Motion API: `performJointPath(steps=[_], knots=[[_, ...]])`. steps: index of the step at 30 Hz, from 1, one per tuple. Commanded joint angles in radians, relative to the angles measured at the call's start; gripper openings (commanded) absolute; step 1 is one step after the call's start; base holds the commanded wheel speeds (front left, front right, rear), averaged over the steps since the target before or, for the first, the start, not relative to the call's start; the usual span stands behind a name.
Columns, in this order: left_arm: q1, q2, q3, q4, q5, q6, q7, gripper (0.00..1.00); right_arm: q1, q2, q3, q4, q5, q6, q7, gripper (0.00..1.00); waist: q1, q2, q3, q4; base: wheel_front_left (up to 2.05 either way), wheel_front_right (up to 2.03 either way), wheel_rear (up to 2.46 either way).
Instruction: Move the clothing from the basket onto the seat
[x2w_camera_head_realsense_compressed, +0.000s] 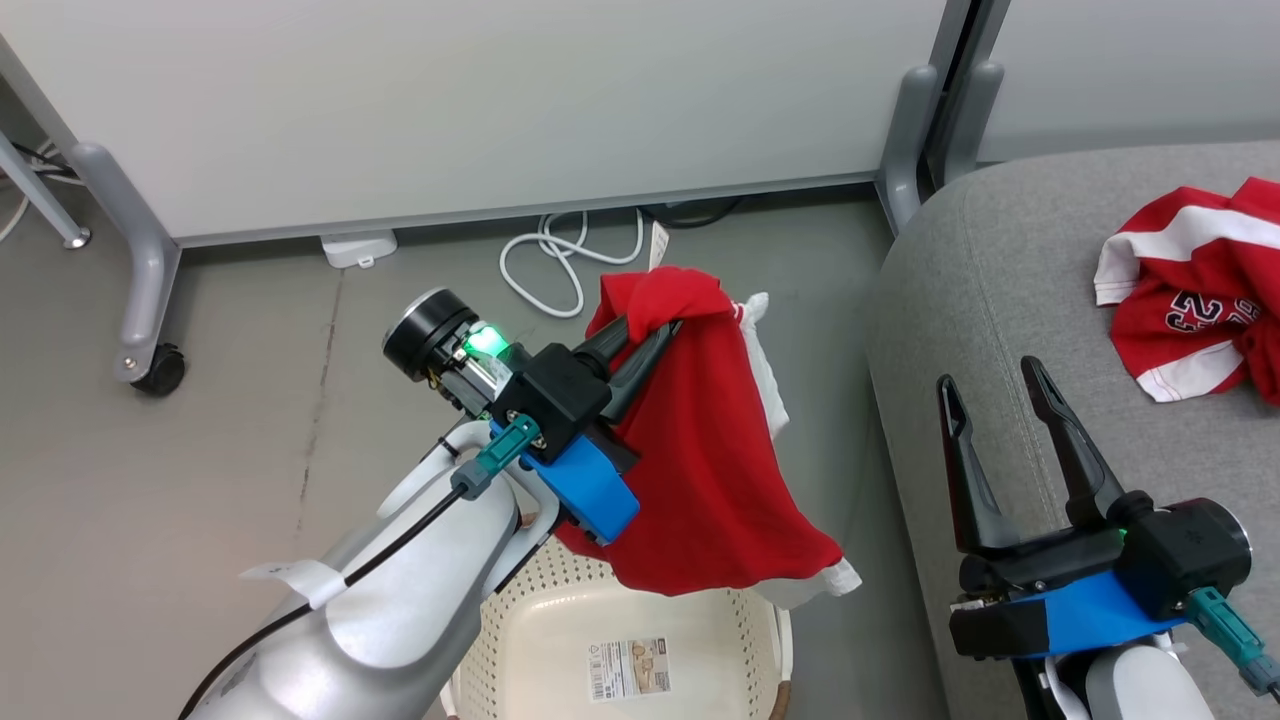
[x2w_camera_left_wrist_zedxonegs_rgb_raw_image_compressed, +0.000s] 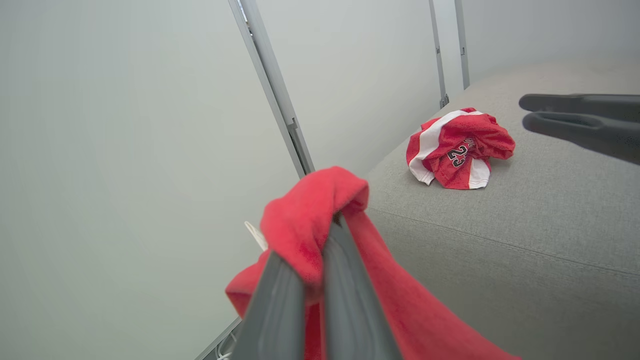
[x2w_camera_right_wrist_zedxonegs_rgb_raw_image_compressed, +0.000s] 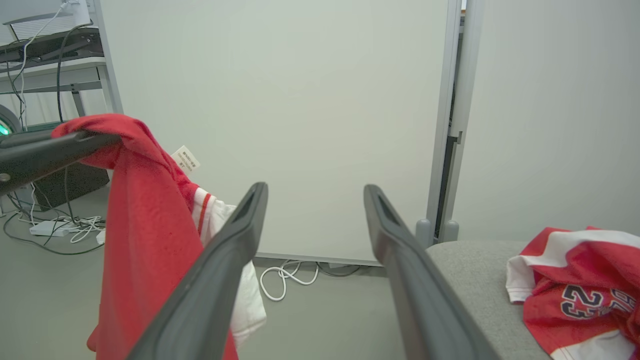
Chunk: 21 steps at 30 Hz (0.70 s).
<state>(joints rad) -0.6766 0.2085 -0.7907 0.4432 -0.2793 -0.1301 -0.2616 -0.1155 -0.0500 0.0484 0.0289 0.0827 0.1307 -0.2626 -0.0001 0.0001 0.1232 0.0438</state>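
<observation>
Two red garments were seen. The jersey (x2w_camera_head_realsense_compressed: 1190, 300), with dark numerals and white trim, lay crumpled on the grey seat (x2w_camera_head_realsense_compressed: 1000, 300), well in from its rounded corner. The shorts (x2w_camera_head_realsense_compressed: 710, 470) were pinched at a bunched fold by the left tool (x2w_camera_head_realsense_compressed: 655, 330), its fingers clenched on the cloth. The rest of the fabric hung above the basket (x2w_camera_head_realsense_compressed: 510, 610), beside the seat's side edge. A printed label (x2w_camera_head_realsense_compressed: 628, 668) was visible on the basket's floor. The right tool (x2w_camera_head_realsense_compressed: 988, 380) was held released, fingers spread with nothing between them, over the seat's edge. A white cable (x2w_camera_head_realsense_compressed: 550, 260) lay coiled on the floor by the partition (x2w_camera_head_realsense_compressed: 500, 110).
</observation>
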Motion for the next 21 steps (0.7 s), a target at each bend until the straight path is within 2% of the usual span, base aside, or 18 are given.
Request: performJointPath(steps=[1, 12, 21], knots=[[0.009, -0.001, 0.011, -0.019, 0.01, -0.001, -0.005, 0.0, 0.013, -0.001, 0.0, 0.001, 0.007, 0.0, -0.003, 1.0, 0.0001, -0.0001, -0.011, -0.002, 0.0, 0.0, 0.0], [0.0, -0.004, 0.058, -0.124, 0.025, -0.001, -0.005, 0.0, 0.039, -0.001, 0.002, 0.001, 0.017, 0.0, -0.003, 1.0, 0.0001, -0.0001, -0.048, 0.004, 0.0, 0.0, 0.0], [-0.012, -0.004, 0.058, -0.148, 0.033, -0.001, -0.005, 0.0, 0.022, -0.001, 0.028, -0.01, 0.021, 0.0, -0.003, 1.0, 0.0001, -0.0001, -0.053, 0.004, 0.0, 0.0, 0.0]])
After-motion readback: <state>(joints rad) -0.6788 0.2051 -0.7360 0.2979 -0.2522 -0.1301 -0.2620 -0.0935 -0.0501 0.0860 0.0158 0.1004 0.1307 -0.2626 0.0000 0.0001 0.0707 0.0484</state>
